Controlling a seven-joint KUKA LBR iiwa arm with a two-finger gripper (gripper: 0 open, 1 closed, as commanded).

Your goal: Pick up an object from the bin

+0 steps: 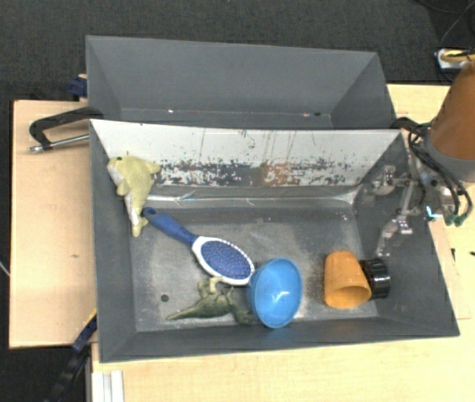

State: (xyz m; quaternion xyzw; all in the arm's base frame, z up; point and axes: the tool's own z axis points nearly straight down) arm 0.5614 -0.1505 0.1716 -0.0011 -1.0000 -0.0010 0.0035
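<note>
The orange cup (346, 281) lies just front-left of the claw (394, 224) — open or closed, cannot tell.

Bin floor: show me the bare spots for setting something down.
Bare: the middle back, between the blue-handled oval brush and the orange plastic cup; the front left corner beside the green toy lizard. Crowded: front middle, where brush, lizard and blue plastic egg-half bunch.
</note>
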